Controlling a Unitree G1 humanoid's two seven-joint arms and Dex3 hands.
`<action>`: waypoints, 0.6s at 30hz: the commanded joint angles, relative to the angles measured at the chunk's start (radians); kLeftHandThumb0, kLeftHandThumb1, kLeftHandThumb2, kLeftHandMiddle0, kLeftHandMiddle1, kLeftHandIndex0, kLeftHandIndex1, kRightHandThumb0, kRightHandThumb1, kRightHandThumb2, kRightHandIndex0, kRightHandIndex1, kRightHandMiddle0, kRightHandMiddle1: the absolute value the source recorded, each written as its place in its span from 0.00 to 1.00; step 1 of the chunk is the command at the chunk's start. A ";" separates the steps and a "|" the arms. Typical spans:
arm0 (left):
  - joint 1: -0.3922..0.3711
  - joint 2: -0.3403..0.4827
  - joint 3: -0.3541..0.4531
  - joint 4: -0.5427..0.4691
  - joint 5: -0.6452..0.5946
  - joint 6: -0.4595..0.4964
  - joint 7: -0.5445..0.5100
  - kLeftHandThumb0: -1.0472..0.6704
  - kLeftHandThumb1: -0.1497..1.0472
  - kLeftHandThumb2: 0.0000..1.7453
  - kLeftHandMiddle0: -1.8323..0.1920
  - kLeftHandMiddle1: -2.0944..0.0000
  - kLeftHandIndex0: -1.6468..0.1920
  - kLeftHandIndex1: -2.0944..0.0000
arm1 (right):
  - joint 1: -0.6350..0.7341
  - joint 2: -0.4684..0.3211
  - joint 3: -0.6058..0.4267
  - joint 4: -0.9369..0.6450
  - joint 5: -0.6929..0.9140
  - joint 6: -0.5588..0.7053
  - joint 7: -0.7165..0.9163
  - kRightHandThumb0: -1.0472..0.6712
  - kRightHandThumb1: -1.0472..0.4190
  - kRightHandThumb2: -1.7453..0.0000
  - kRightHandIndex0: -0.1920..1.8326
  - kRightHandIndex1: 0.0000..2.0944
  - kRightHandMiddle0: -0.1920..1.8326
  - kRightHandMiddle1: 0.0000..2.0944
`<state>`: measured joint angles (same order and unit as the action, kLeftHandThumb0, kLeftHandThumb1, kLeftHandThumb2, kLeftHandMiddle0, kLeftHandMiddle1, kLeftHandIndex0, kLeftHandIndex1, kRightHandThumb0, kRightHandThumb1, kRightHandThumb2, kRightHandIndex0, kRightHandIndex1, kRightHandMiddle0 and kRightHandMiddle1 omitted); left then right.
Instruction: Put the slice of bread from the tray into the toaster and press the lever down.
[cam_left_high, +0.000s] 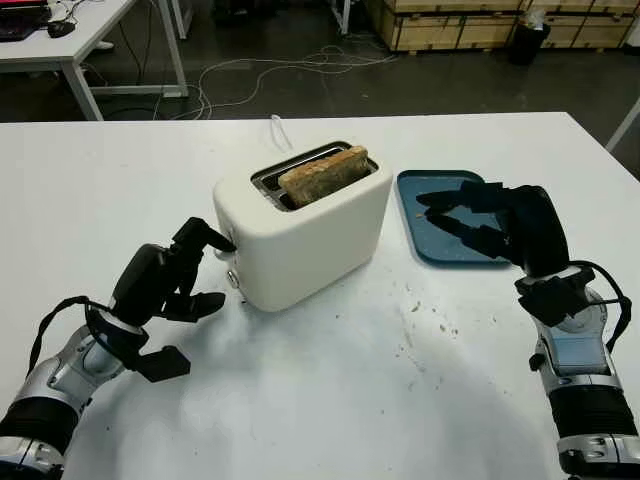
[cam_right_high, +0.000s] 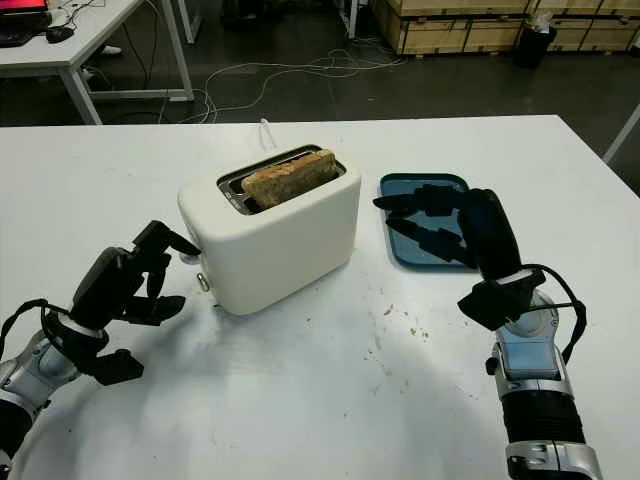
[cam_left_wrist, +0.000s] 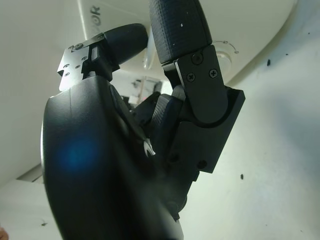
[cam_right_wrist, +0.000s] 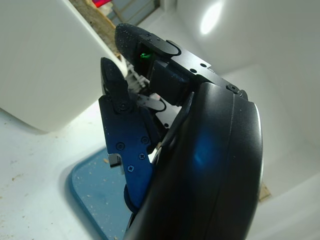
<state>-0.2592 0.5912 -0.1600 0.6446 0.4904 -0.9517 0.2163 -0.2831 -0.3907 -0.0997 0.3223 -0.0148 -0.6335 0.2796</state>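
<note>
Bread (cam_left_high: 322, 175) stands upright in the toaster's slot, its top crust still showing above the rim, so the loading is done and what remains, by my reading, is the lever. The toaster (cam_left_high: 305, 235) is a cream two-slot model sitting on the white table (cam_left_high: 330, 400), with its short control end turned toward the robot's left.

At that end the left hand (cam_left_high: 170, 285) has its fingers curled, and one fingertip (cam_left_high: 222, 240) reaches up to the lever region on the toaster's end face; whether it already rests on the lever itself I cannot tell. It grips nothing. A small round knob (cam_left_high: 233, 280) sits lower on the same face, just below that fingertip.

On the toaster's other side lies the blue tray (cam_left_high: 420, 195), bare of bread and dotted with crumbs. The right hand (cam_left_high: 470, 220) hovers over it, open and holding nothing, near the toaster's right wall.

To press well, the fingertip should land squarely on top of the lever and travel straight down along the end face until it latches. A push angled toward the toaster's body could slide the light casing across the table, and the fingertip could slip off the lever toward the knob.
</note>
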 joint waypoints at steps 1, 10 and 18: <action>0.020 0.004 -0.027 0.005 0.016 0.072 -0.075 0.00 0.89 0.42 0.30 0.17 0.47 0.18 | 0.006 -0.007 -0.001 -0.021 -0.006 0.011 -0.006 0.48 0.09 1.00 0.52 0.40 0.66 0.01; -0.053 -0.085 -0.077 0.331 -0.015 0.226 -0.119 0.00 0.89 0.35 0.13 0.49 0.15 0.50 | 0.045 -0.018 -0.015 -0.090 0.021 0.033 0.009 0.53 0.09 1.00 0.52 0.38 0.66 0.01; -0.095 -0.129 -0.154 0.497 0.022 0.304 -0.068 0.00 0.89 0.33 0.13 0.49 0.04 0.59 | 0.081 -0.036 -0.029 -0.172 0.071 0.034 0.050 0.54 0.10 1.00 0.52 0.41 0.66 0.01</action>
<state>-0.4350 0.4930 -0.2146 0.9907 0.3946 -0.8527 0.2102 -0.2142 -0.4113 -0.1181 0.1835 0.0210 -0.6135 0.3144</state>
